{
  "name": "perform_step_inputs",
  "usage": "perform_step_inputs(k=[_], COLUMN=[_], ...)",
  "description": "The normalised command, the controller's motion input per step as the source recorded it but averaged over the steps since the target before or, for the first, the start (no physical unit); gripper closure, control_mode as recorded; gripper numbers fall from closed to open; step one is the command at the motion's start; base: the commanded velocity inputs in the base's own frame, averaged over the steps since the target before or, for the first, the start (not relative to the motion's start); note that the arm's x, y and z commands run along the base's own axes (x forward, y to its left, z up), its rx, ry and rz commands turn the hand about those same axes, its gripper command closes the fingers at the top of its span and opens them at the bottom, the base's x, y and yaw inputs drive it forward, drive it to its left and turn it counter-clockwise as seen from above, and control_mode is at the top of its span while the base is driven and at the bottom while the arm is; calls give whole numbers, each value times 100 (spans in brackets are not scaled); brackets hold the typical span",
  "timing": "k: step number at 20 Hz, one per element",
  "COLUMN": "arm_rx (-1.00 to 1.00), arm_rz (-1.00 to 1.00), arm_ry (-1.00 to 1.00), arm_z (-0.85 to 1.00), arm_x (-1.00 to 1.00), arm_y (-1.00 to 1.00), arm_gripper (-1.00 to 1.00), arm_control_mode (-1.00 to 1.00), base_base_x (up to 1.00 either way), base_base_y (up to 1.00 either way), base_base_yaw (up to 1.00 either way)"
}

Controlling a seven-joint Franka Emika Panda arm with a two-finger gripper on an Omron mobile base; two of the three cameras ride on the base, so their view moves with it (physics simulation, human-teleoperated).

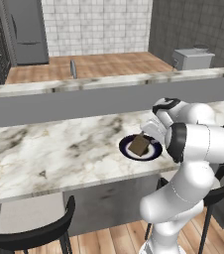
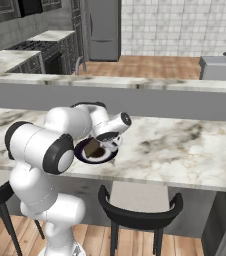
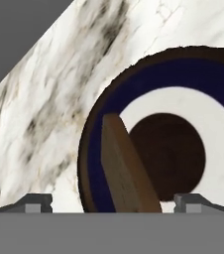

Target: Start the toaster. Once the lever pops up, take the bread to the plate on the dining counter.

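The plate (image 1: 125,149), dark-rimmed with a white ring around a dark brown centre, lies on the dining counter (image 1: 59,149) near its front edge. The bread (image 1: 139,145), a brown slice, stands tilted on edge on the plate. In the hand view the bread (image 3: 129,171) rises between my fingertips (image 3: 37,203), which are spread wide and do not touch it. My gripper (image 3: 114,203) is open just above the plate (image 3: 148,79). From the right base view the gripper (image 2: 107,142) hovers over the bread (image 2: 91,148) and the plate (image 2: 97,159). The toaster is out of view.
Black stools (image 1: 32,233) (image 2: 137,212) stand under the counter's front edge. Behind the counter runs a higher marble ledge (image 1: 84,82) with a faucet (image 1: 73,68). A pale grey box (image 1: 193,58) sits at the back right, a fridge (image 1: 27,30) at the back left.
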Motion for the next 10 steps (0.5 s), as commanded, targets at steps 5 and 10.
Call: perform_step_inputs(k=[5, 10], arm_rx=[-1, -12], arm_rz=[0, 0], arm_ry=[-10, -12], arm_z=[-5, -13], arm_x=[0, 0], arm_y=[-15, -5], arm_gripper=[-100, -100], arm_control_mode=[-100, -100], base_base_x=[0, 0], base_base_y=[0, 0], base_base_yaw=[0, 0])
